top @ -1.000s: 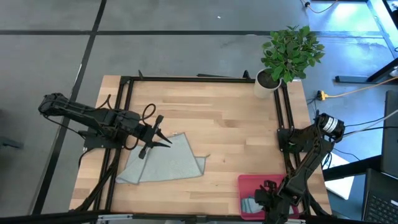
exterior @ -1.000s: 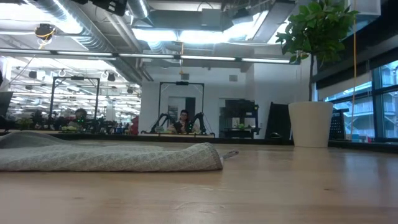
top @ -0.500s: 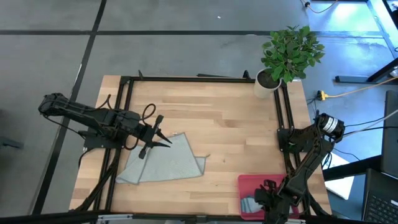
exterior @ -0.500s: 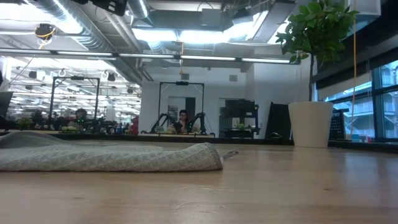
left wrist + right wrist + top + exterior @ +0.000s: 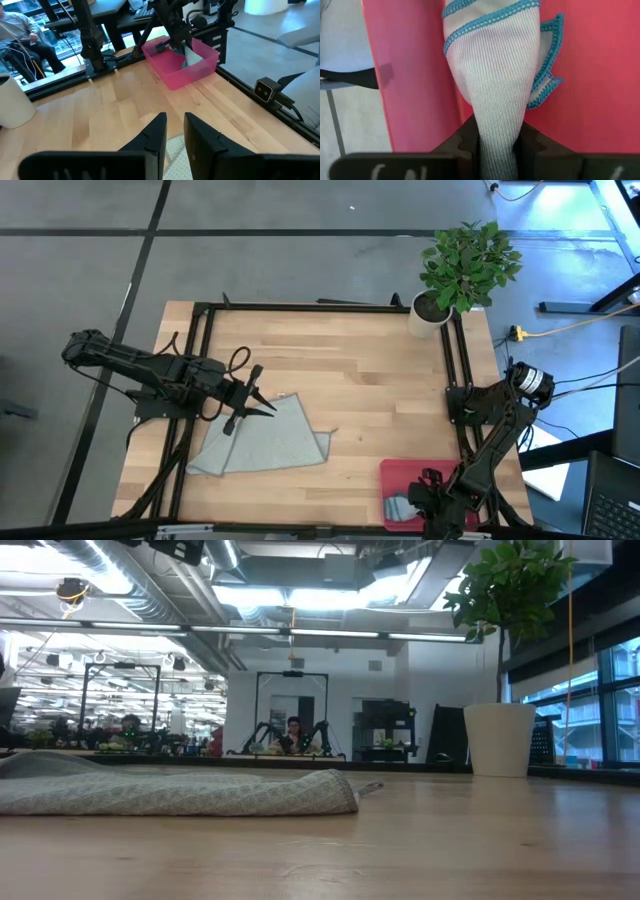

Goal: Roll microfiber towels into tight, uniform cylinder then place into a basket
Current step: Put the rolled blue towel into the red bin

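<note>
Pinching the rolled teal-edged towel between my right gripper fingers inside the pink basket, I rest my left gripper, fingers narrowly parted, over the grey-green towel.

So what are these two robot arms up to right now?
They are rolling towels and putting them in a pink basket. The right gripper is shut on a rolled teal-edged towel, holding it down inside the basket at the table's near right corner. The left gripper hovers, fingers slightly apart and holding nothing, over the far edge of a grey-green towel that lies loosely folded and unrolled on the table.
</note>
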Robot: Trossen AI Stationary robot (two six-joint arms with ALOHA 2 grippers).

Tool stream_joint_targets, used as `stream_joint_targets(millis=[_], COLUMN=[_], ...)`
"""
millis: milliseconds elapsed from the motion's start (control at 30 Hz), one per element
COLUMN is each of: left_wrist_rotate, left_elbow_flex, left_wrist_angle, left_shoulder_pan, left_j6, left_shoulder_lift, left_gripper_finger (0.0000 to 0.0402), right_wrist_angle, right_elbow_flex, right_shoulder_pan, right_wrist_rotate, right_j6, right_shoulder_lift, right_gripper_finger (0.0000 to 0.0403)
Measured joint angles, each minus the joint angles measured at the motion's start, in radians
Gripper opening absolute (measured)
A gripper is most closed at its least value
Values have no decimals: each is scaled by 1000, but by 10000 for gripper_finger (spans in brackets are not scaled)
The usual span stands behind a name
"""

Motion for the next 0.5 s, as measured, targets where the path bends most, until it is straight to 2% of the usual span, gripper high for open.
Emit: stream_joint_targets(millis=[233,500], left_wrist_rotate=[0,0], left_elbow_flex=[0,0], left_wrist_angle=[0,0], left_shoulder_pan=[0,0], left_j6=[6,6], left_shoulder_lift=[0,0], left_gripper_finger=[56,56], right_wrist_angle=[-1,-6], right_elbow_flex=[0,0], right_shoulder_pan=[0,0], right_wrist_rotate=[9,13], right_j6=[5,8], right_shoulder_lift=[0,0], right_gripper_finger=[60,126])
